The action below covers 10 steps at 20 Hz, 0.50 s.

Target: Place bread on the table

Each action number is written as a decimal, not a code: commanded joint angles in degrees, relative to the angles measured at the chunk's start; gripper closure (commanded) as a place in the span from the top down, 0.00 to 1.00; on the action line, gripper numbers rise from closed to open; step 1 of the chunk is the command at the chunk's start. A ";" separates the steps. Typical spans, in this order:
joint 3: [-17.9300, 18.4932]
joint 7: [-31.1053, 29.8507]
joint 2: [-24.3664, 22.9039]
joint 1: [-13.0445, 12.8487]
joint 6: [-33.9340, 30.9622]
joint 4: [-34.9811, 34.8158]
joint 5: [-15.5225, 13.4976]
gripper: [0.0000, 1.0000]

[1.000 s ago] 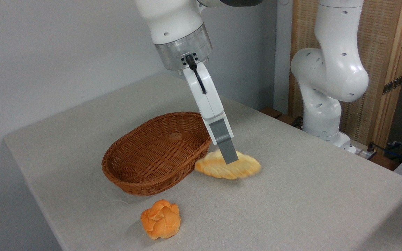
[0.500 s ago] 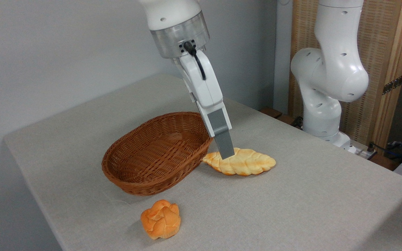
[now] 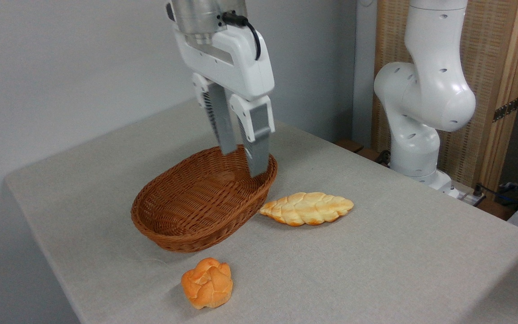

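My white two-finger gripper (image 3: 240, 159) hangs above the far rim of the brown oval wicker basket (image 3: 187, 229), its grey fingers (image 3: 259, 153) parted with a clear gap and holding nothing. The long, flat, leaf-shaped braided bread (image 3: 306, 208), pale cream with golden-brown patches, lies flat on the light grey-beige cloth-covered worktop (image 3: 398, 252), just beside the basket's right end and well clear of the gripper. By my reading the placement is done. The risks from here are small: the loaf's left tip sits so near the wicker that any nudge of the basket by my fingers, which hover well above its rim, could shove or tilt the bread. Its long axis runs roughly left to right across the picture, the narrower left tip pointing at the basket, the right tip toward the arm's base. A small round orange knotted roll (image 3: 207, 282) sits apart near the front edge.
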 commanded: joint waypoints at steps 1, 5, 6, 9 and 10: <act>-3.39 -9.21 1.12 3.09 3.33 1.08 -3.03 1.00; -5.58 -15.90 1.83 3.09 5.00 1.08 -3.90 1.00; -6.11 -16.78 1.92 3.00 5.27 1.08 -4.17 1.00; -7.86 -18.63 2.62 3.18 5.45 1.08 -4.17 1.00; -8.31 -18.98 2.71 3.18 5.53 1.08 -4.09 1.00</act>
